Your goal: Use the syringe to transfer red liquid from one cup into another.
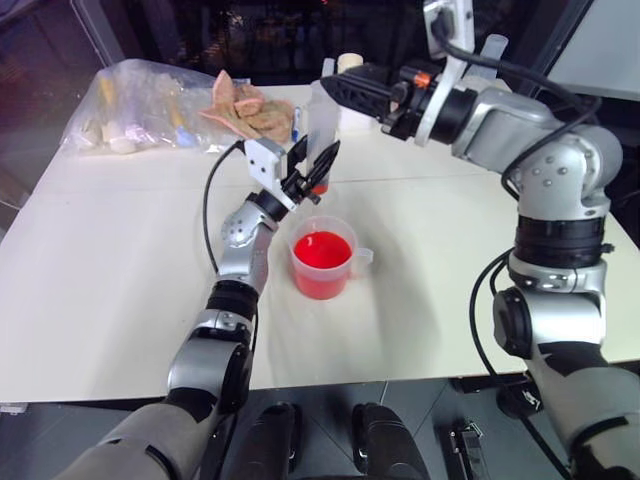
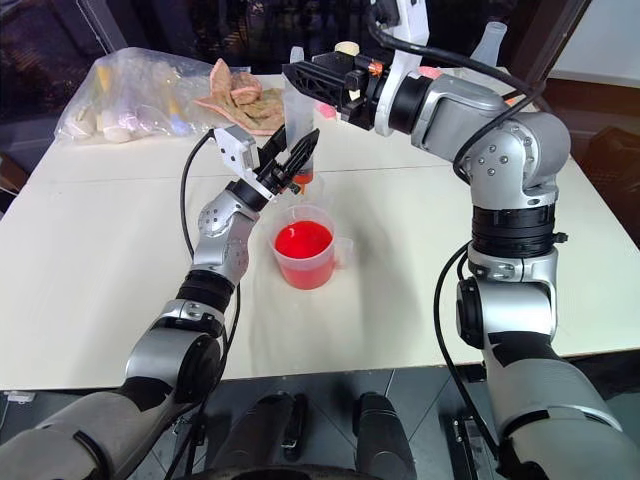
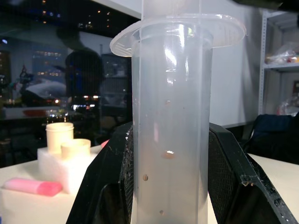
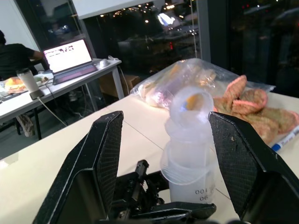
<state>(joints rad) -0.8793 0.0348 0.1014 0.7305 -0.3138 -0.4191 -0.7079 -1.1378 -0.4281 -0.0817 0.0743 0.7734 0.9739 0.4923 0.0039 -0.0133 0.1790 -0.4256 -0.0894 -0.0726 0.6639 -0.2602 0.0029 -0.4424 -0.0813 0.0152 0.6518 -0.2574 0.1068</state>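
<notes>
White table [image 1: 120, 260] under dark windows, clutter bag [image 1: 150, 115] at far left. Near centre, handled cup [image 1: 322, 263] holding red liquid [image 1: 322, 247]. Just behind it, left gripper [image 1: 312, 170] clamped on upright syringe [image 1: 325, 125], orange tip low by the cup's far rim. Right gripper [image 4: 163, 154] level at the plunger top [image 4: 191, 105], fingers [image 4: 105, 154] apart on either side, not touching.
</notes>
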